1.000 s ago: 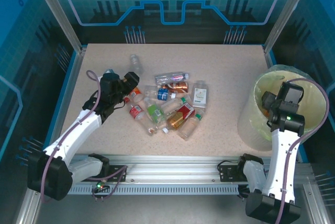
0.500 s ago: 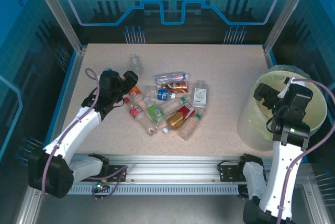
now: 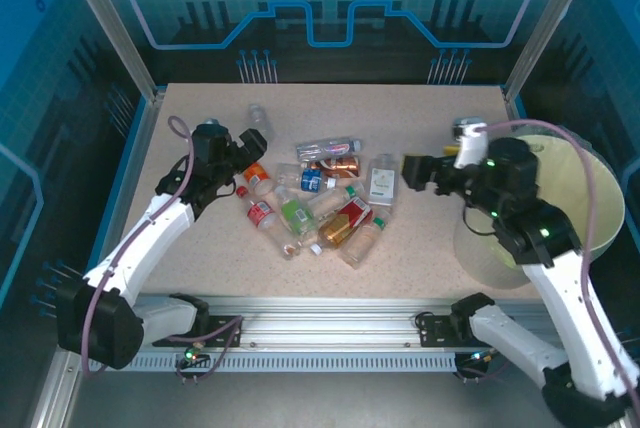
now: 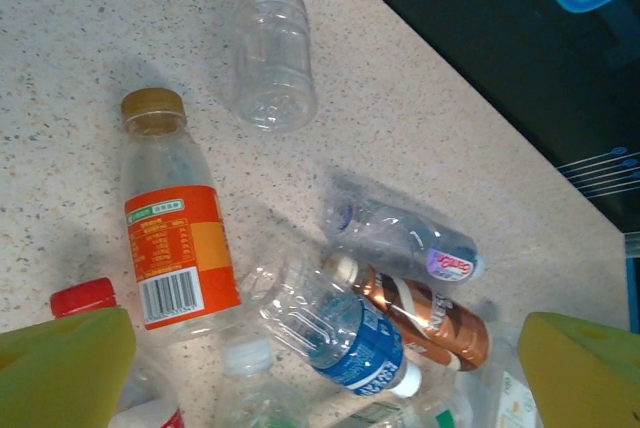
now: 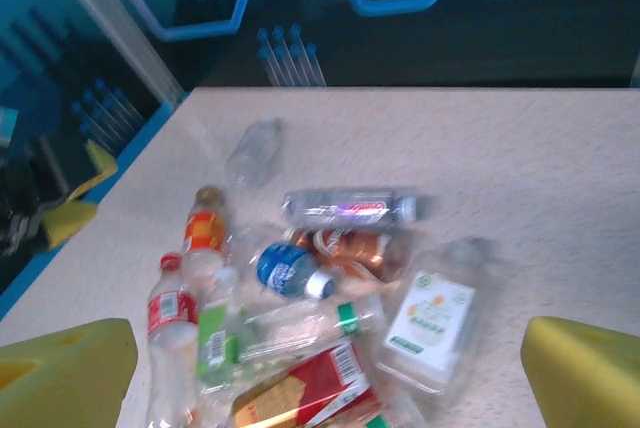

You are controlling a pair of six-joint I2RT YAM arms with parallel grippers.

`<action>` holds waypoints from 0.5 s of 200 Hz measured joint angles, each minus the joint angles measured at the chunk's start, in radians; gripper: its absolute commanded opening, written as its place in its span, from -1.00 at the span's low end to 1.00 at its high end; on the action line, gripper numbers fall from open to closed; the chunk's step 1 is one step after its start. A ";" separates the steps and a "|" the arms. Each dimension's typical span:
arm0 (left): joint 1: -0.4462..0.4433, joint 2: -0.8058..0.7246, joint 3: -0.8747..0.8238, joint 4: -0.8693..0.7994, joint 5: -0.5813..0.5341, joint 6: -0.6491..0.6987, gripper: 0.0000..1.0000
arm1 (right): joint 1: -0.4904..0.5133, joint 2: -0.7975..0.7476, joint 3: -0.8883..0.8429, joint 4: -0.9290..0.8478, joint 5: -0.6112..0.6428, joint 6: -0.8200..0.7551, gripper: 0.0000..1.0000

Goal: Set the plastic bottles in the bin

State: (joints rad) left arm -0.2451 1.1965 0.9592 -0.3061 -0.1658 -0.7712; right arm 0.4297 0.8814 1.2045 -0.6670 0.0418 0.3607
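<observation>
left gripper (image 3: 247, 145): spread wide, pinching nothing, hanging well above the table at the left edge of the plastic bottles (image 3: 320, 203). From its wrist camera, pads (image 4: 65, 368) in the two bottom corners, far apart, no contact with a bottle visible. Label detail here too small to read from above: orange-label bottle (image 4: 178, 238) with tan cap, red cap (image 4: 84, 297) just beside the left pad, blue-label bottle (image 4: 350, 338), copper-wrapped bottle (image 4: 425, 310), crushed clear bottle with purple logo (image 4: 405, 243), bare label-less bottle (image 4: 270, 48) lying apart, farther out.

right gripper (image 3: 413, 170): spread wide as well, empty, held in the air between the pile and the bin (image 3: 485, 253), pointing left at the pile. From its wrist camera, both pads in the bottom corners, nothing between; pile seen at a slant, a bit blurred, flat white-and-green-label bottle (image 5: 432, 318) nearest on the right, red-label bottle (image 5: 172, 333) on the left.

From above only: arm poses and bin. Left arm stretched forward and right from its near-left base. Right arm bent, reaching up and left, crossing the front of the bin, covering part of the rim. Bin at the right edge of the table (image 3: 440, 118), well apart from the pile. Bottles lying bunched mid-table; bin contents: cannot tell.
</observation>
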 measured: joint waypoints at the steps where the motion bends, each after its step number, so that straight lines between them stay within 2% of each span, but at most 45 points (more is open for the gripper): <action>1: 0.000 0.000 0.000 0.000 -0.001 0.002 0.98 | 0.013 0.010 0.000 0.001 0.012 0.003 0.99; 15: 0.000 0.008 -0.005 -0.001 -0.006 0.024 0.98 | 0.112 0.092 0.000 0.005 0.126 0.026 1.00; 30: 0.000 0.021 -0.005 -0.002 -0.011 0.049 0.98 | 0.171 0.195 0.002 0.003 0.240 0.074 0.99; 56: 0.000 0.031 -0.005 -0.003 -0.012 0.071 0.98 | 0.185 0.365 0.002 0.018 0.378 0.198 0.99; 100: 0.000 0.049 -0.005 -0.003 0.004 0.071 0.98 | 0.185 0.632 0.004 0.083 0.481 0.352 0.99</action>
State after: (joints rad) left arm -0.2451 1.2453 0.9546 -0.3092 -0.1619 -0.7002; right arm 0.6144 1.5135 1.2083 -0.5838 0.5224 0.7128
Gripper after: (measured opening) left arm 0.992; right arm 0.997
